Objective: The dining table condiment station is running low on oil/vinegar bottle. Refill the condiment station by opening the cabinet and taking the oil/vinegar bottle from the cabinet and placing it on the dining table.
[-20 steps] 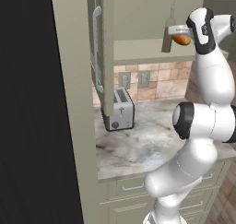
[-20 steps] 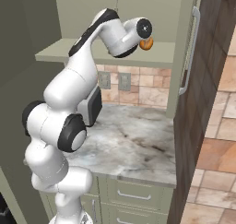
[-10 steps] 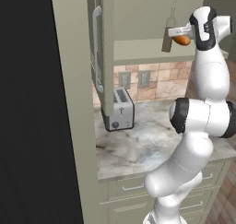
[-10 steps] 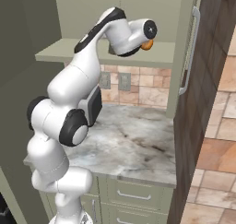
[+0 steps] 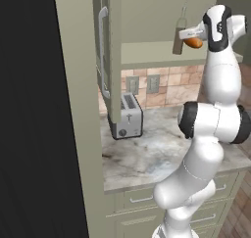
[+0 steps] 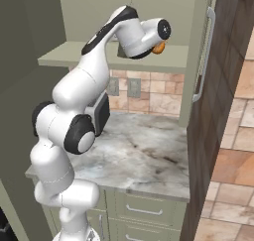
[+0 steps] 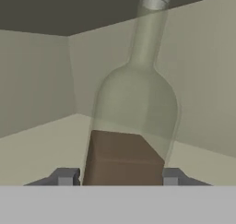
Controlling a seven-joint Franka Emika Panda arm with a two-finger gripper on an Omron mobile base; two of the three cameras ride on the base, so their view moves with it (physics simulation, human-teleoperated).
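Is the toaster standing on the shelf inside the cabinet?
No, the toaster stands on the marble counter, below the cabinet shelf.

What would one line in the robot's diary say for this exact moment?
phase: grasping | hand: fingers either side of oil/vinegar bottle base | bottle: tilted, held in gripper | door: open | next: probably lift out

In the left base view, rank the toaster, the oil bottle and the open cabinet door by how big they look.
1. cabinet door, by far the largest.
2. toaster.
3. oil/vinegar bottle, slimmest, partly hidden by the hand.
The bottle stands farther from the camera, so its true size against the toaster is unsure.
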